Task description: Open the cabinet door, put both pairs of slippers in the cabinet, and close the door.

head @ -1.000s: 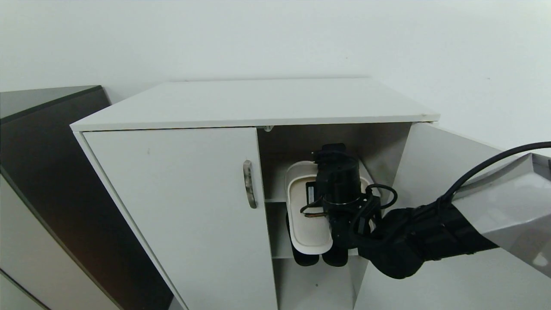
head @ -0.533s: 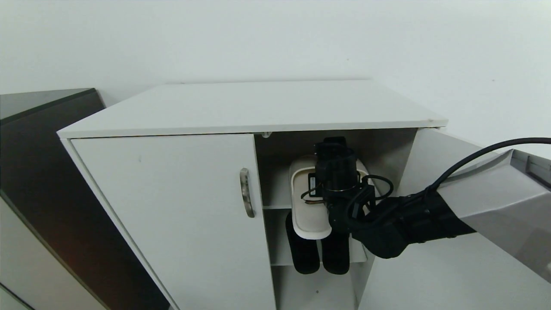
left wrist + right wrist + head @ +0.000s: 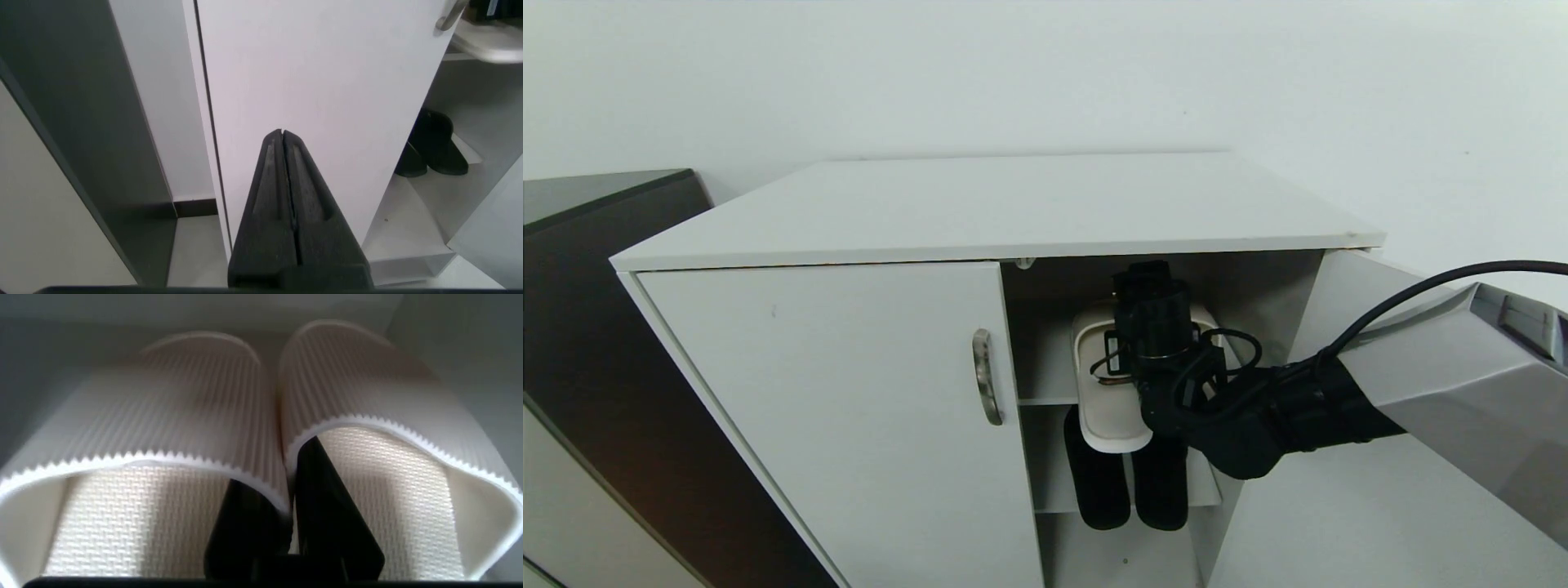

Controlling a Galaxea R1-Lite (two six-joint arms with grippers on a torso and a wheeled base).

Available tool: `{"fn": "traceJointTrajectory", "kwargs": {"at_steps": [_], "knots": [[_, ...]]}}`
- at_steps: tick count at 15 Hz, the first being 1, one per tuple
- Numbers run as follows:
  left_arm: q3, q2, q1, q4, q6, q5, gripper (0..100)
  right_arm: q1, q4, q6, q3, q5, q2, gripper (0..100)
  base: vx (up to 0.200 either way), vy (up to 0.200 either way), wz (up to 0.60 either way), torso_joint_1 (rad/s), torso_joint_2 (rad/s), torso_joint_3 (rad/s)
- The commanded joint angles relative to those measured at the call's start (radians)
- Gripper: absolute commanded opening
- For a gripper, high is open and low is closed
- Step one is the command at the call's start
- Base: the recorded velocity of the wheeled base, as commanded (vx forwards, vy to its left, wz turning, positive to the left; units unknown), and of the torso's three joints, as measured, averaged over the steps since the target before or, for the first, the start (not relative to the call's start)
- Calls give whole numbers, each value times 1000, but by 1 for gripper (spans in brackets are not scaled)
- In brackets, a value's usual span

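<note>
The white cabinet (image 3: 1013,204) has its left door (image 3: 833,408) closed and its right door (image 3: 1339,523) swung open. My right gripper (image 3: 292,510) is shut on the pair of white slippers (image 3: 270,433), pinching their inner walls together. In the head view the white slippers (image 3: 1107,408) hang over the upper shelf (image 3: 1041,400), heels sticking out of the opening. The black slippers (image 3: 1098,482) lie on the lower shelf, heels over its edge. My left gripper (image 3: 282,139) is shut and empty, low in front of the closed door (image 3: 327,98).
A metal handle (image 3: 986,376) sits on the closed door's inner edge. A dark panel (image 3: 621,367) leans beside the cabinet on the left. The wall stands right behind the cabinet. The open door bounds the right arm's right side.
The head camera has shifted. My right arm has pushed the white slippers deeper over the upper shelf, so less of their heels overhangs and more of the black slippers shows.
</note>
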Motion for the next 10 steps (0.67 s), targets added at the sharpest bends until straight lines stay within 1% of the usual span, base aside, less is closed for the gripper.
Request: {"fn": "traceJointTrajectory", "kwargs": {"at_steps": [1, 5, 10], "knots": [[0, 1, 0, -1, -2, 0, 0, -11, 46, 1, -81, 9, 28, 0, 0, 0, 0, 0, 0, 0], [0, 1, 0, 1, -2, 0, 0, -19, 140, 2, -170, 17, 44, 0, 0, 0, 0, 0, 0, 0], [0, 1, 0, 1, -2, 0, 0, -40, 141, 1, -225, 31, 97, 0, 0, 0, 0, 0, 0, 0]]}}
